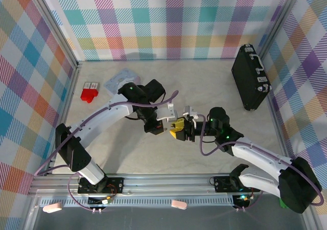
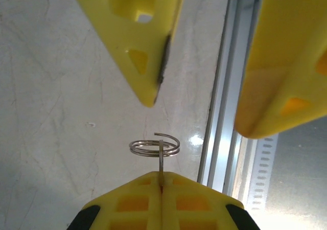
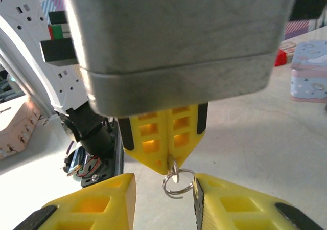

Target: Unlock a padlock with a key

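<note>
My left gripper (image 2: 161, 175) is shut on the key (image 2: 161, 161), a thin metal sliver that sticks out of the closed yellow tips and carries a silver split ring (image 2: 154, 147). My right gripper (image 3: 163, 189) is open, one yellow finger on each side of that ring (image 3: 179, 184); its right pad is at or almost at the ring. In the top view the two grippers meet tip to tip above the table's middle, the left gripper (image 1: 161, 130) facing the right gripper (image 1: 187, 129). The padlock is out of view.
A big black hard case (image 1: 250, 76) lies at the back right. A pastel tin (image 1: 121, 81) and a red object (image 1: 89, 92) sit at the back left. The aluminium rail (image 1: 168, 181) runs along the near edge.
</note>
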You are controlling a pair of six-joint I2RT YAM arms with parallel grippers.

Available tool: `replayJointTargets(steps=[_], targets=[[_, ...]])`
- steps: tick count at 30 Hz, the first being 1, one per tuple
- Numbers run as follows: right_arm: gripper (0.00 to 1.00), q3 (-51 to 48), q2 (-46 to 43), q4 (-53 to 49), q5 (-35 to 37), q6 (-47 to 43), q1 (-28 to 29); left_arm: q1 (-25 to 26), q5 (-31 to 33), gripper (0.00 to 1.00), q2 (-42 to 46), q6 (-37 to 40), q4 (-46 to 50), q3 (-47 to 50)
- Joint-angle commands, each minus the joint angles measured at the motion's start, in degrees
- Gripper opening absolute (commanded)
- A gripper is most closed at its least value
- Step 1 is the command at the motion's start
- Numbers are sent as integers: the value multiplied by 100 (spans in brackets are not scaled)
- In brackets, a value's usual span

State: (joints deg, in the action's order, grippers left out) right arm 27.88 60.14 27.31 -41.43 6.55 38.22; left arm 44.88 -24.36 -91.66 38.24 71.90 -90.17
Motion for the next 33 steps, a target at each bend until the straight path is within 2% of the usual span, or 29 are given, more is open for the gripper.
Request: replayJointTargets(steps=[1, 10, 20, 33], targets=[[34, 95, 54, 347, -404, -120, 28, 56, -348, 0, 262, 268, 115, 62], [30, 231, 326, 381, -679, -72, 37, 62, -367, 0, 368, 254, 44, 123], [27, 288, 635, 1109, -876, 355, 87, 57, -420, 0, 340, 245, -13, 139], [21, 298, 789, 664, -682, 65, 155, 71, -443, 0, 379, 263, -58, 105]])
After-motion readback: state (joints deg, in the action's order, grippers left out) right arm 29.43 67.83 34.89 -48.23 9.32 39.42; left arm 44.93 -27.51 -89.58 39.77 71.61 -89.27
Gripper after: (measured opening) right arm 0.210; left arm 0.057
